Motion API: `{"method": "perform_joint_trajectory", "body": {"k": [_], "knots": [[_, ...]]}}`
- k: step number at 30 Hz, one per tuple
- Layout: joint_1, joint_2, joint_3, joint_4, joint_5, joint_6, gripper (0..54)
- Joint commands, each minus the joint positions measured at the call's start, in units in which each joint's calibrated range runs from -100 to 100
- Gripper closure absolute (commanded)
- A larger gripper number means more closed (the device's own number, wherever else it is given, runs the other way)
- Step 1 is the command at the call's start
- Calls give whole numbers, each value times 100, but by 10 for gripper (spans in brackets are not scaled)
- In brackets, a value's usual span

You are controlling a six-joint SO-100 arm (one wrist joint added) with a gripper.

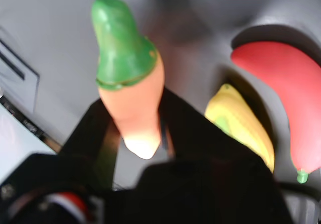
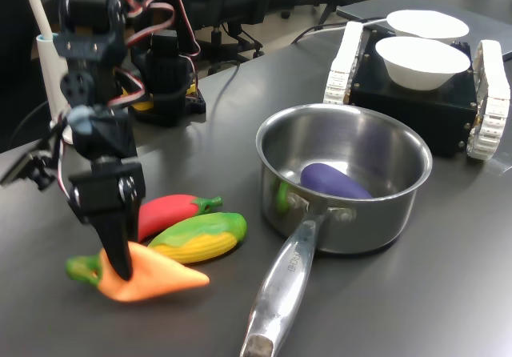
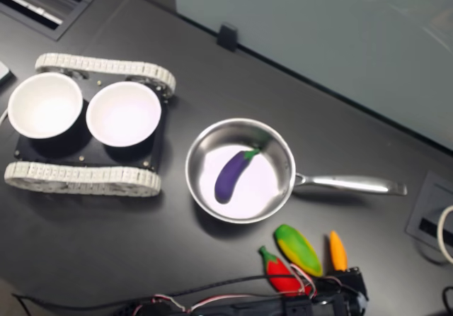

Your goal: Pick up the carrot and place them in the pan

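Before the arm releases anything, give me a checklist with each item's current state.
1. gripper down at the carrot: ok; in the first exterior view its dark fingers sit over the carrot's thick end.
2. Fingers shut on the carrot: ok; they hold it in the wrist view.
3. Carrot off the table: ok; it hangs in the gripper.
4. Corn and chili clear of the grip: ok, beside the carrot.
5. Room in the pan: ok; only an eggplant inside.
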Motion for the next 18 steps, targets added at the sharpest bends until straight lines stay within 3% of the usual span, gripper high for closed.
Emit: {"method": "perform_joint_trajectory", "body": {"k": [1,18], "knots": [[124,-1089,-164,-277,-73,-57,534],[-26,-2936,363,-226,-230,-57,534]]}}
